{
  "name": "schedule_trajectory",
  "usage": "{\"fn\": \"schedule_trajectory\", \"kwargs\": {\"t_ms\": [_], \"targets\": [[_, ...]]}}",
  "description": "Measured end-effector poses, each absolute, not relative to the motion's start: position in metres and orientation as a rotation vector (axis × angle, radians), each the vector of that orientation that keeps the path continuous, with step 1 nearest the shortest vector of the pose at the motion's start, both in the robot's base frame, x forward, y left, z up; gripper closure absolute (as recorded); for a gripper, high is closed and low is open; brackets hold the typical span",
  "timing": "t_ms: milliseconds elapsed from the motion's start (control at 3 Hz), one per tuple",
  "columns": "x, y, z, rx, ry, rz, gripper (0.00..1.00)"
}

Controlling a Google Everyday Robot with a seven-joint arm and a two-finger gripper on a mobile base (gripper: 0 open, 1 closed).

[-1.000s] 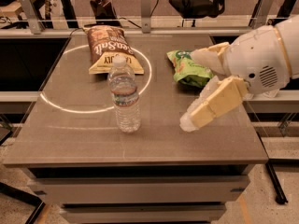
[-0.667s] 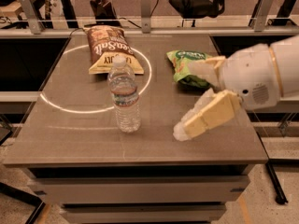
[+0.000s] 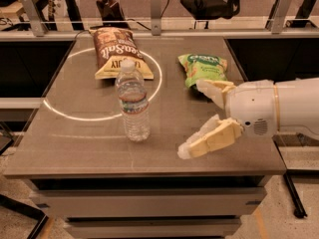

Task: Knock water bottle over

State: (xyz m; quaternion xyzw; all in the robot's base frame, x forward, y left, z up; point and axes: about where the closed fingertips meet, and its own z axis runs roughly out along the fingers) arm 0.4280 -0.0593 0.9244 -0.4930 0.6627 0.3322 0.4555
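The water bottle [image 3: 133, 103] is clear ribbed plastic with a white cap and a pale label band. It stands upright on the grey-brown table [image 3: 84, 143], left of centre. My gripper [image 3: 192, 119] comes in from the right on a white arm, low over the table. Its two cream fingers [image 3: 212, 139] are spread open and empty. The gripper is to the right of the bottle, apart from it by about a bottle's width.
A brown snack bag [image 3: 117, 51] lies behind the bottle. A green snack bag [image 3: 203, 68] lies at the back right, just behind my upper finger. A bright ring of light marks the tabletop. Metal rails and chairs stand behind the table.
My gripper has moved down towards the table. The bottle and both bags have not moved.
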Motion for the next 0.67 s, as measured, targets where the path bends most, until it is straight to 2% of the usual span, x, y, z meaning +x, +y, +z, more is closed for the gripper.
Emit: {"fn": "schedule_trajectory", "kwargs": {"t_ms": [667], "targets": [[0.466, -0.032, 0.906, -1.169, 1.632, 0.735, 0.0]]}}
